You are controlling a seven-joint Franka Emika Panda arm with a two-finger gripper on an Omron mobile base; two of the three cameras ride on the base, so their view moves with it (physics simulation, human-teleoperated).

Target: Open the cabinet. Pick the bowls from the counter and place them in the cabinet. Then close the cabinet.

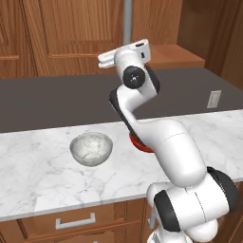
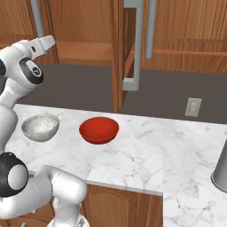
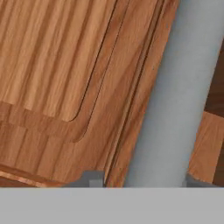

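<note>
Two bowls stand on the white marble desk [image 2: 146, 155], both upright and both holding nothing. The grey-white speckled bowl [image 1: 91, 148] sits toward the left; the glossy red bowl [image 2: 99, 130] sits to its right, near but apart from it. In the left base view the red one is largely hidden behind the arm. At the desk's right end a grey cylindrical vessel [image 2: 221, 170] is cut by the picture's edge. Below the desk edge, one drawer with a short grey handle [image 1: 75, 221] shows.

Beyond the desk, the wall carries one pale outlet plate [image 2: 193, 107].

Above, the reddish-brown cabinet [image 2: 91, 20] has one door swung open, edge-on to the right base view, exposing a bare wooden shelf [image 2: 84, 52]. The claw [image 3: 140, 183] is raised at the neighbouring closed door's grey bar handle [image 3: 175, 96], well above both bowls. Its two tips sit either side of the bar, close against it; whether they pinch it cannot be told.
</note>
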